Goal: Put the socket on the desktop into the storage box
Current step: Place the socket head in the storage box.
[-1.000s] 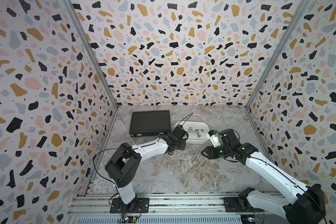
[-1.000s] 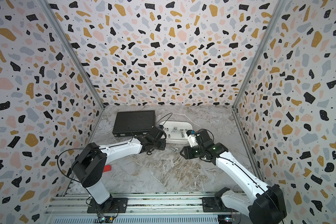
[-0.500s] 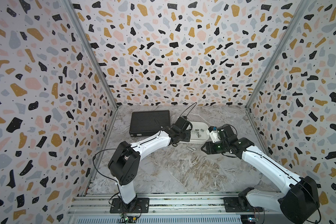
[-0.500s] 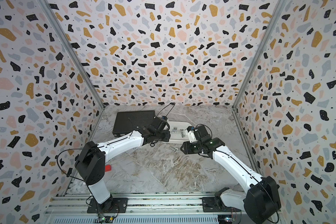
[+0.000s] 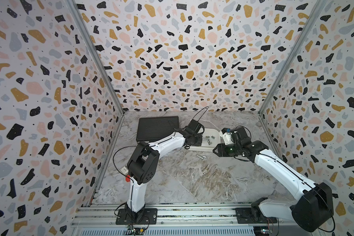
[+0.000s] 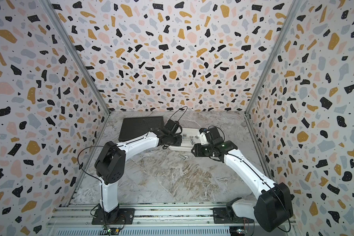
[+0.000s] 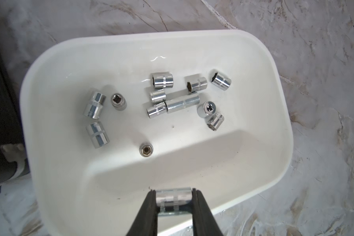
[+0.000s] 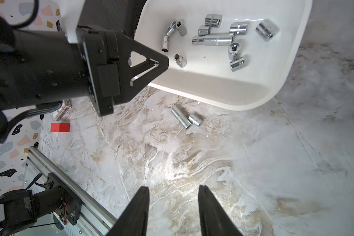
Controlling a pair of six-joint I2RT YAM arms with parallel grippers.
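Observation:
The left wrist view shows my left gripper [image 7: 173,192] shut on a short chrome socket [image 7: 173,197], held sideways just above the near wall of the white storage box [image 7: 282,114]. Several chrome sockets lie on the box floor. In both top views the left gripper [image 5: 200,141] [image 6: 177,141] hangs over the box's left part [image 5: 209,148]. Two more sockets, a long one [image 8: 181,118] and a short one [image 8: 195,120], lie touching on the desktop [image 5: 192,179] in front of the box [image 5: 200,157]. My right gripper [image 8: 173,189] [image 5: 214,150] is open and empty above the desktop, right of that pair.
A black ribbed case [image 5: 157,127] lies at the back left, close beside the box. A small red block [image 8: 60,127] sits near the left arm's base. Patterned walls enclose three sides, and an aluminium rail [image 5: 192,212] runs along the front.
My left gripper has carried its socket from beside the box to over the box's left part. My right gripper has moved forward a little toward the box's right front corner.

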